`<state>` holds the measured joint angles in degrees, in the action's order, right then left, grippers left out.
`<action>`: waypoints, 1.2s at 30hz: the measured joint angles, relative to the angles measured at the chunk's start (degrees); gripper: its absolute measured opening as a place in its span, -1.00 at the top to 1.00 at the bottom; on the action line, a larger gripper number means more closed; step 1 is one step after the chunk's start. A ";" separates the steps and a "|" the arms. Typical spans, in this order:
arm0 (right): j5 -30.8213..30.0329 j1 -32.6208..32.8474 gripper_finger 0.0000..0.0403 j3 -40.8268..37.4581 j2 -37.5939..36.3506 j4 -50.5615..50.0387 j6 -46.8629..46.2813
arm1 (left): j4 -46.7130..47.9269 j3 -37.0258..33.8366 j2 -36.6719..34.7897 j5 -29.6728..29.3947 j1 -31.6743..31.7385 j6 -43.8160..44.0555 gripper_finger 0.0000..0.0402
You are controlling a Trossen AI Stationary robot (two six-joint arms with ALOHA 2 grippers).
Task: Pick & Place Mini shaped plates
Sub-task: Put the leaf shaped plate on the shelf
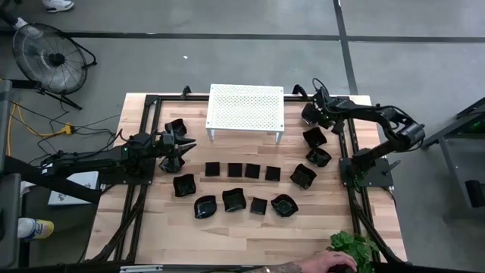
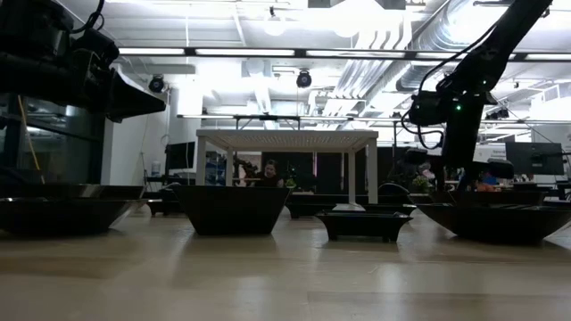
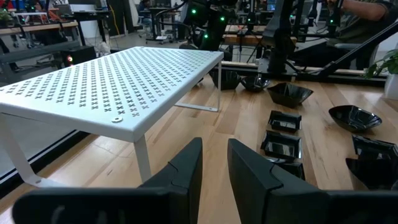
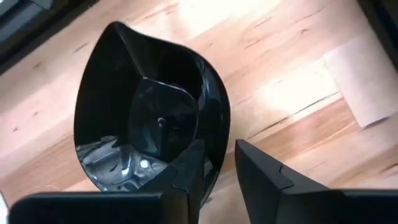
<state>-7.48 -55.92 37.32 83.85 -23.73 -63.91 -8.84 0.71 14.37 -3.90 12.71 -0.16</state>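
Left pincer [image 1: 184,145] sits at the worktop's [image 1: 242,235] left side, aimed toward the middle, fingers [image 3: 186,171] narrow w/ a slim gap and nothing between them. Two mini shaped plates lie just beside it: one [image 1: 176,127] on the far side, one [image 1: 168,161] on the near side.

Mid-worktop, white perforated stand [image 1: 245,107] stands at the far edge, upright on its legs, top bare. Nearer than the stand, a row of flat square plates [image 1: 242,171] runs across, approx. evenly spaced, not touching. Nearer again, a second row [image 1: 233,200] of rounder wavy-rim dishes w/ one square among them.

Right pincer [image 1: 309,114] is at the far right corner, beside the stand's right end. Its fingers [image 4: 189,171] straddle the rim of a pointed wavy dish [image 4: 146,118]: one finger inside the bowl, the other outside, closing narrow on the wall; firm grip can't be told. More dishes [image 1: 314,139] trail down the right side.

A person's hand [image 1: 318,264] and a green plant [image 1: 355,249] show at the near right edge.
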 joint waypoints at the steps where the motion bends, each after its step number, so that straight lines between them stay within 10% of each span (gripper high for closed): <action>1: 0.11 0.00 0.62 0.00 0.00 -0.11 0.18 | 0.00 0.00 0.02 0.00 0.02 0.00 0.64; 14: 0.21 0.00 0.98 0.11 -0.09 0.65 0.91 | 0.00 0.00 0.00 0.01 0.00 0.00 0.64; 36: 3.32 0.07 1.00 0.09 -11.65 -3.91 1.71 | 0.00 0.00 0.00 0.01 0.02 0.00 0.64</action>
<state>-4.16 -55.86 37.41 72.20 -27.64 -62.20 -8.84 0.71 14.37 -3.89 12.73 -0.16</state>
